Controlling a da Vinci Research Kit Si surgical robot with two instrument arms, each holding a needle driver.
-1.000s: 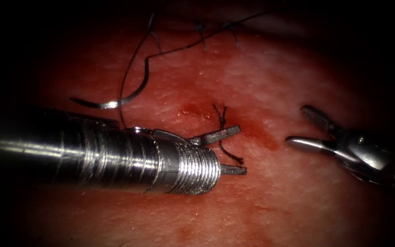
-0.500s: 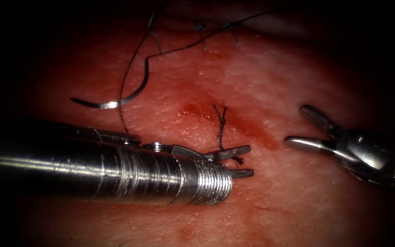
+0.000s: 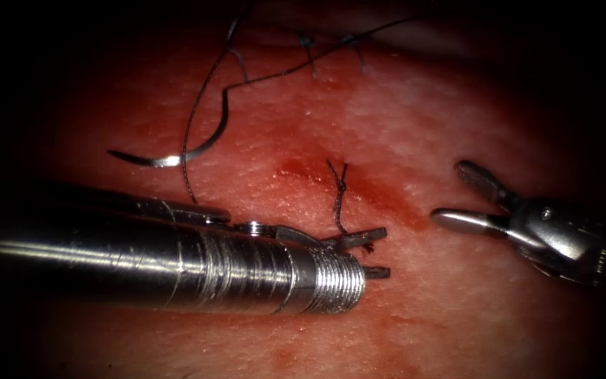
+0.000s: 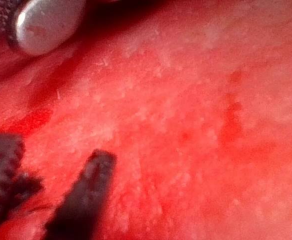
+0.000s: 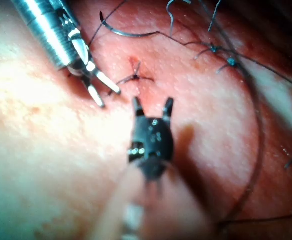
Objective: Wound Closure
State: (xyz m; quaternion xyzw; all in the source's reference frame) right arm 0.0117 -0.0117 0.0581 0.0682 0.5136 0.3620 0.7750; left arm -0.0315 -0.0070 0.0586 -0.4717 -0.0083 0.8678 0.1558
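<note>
A: The tissue (image 3: 457, 112) lies red and wet under the light, smeared with red fluid (image 3: 380, 200) near its middle. Starting from the left, what is there?

B: The needle (image 3: 177, 156) rests flat on the tissue, well left of the knotted stitch and held by neither tool. Its thread (image 3: 275, 72) runs up and off to the right toward older stitches at the far edge. The needle has not stirred over the last second.

A: And the left tool?

B: The left tool (image 3: 379, 254) has slid forward to the right and dipped a little. Its jaws were spread wide a second ago; now they stand only slightly parted, bracketing the lower cut end of thread (image 3: 338, 200) that sticks out of the knot. The upper jaw touches or crosses that tail. Whether the strand is pinched cannot be told; a gap between the jaws is visible, so the tool reads as released, gripping nothing. The left wrist view shows the two dark jaws (image 4: 61, 195) apart with the frayed thread end between them.

A: The right side?

B: The right tool (image 3: 450, 193) waits well to the right of the knot, jaws spread and empty, having drifted slightly left. The right wrist view confirms this: its jaws (image 5: 152, 106) gape just short of the knot (image 5: 135, 76).

A: Meaning for the closure?

B: It looks as though this stitch is tied and the tools are attending to its tails.
</note>
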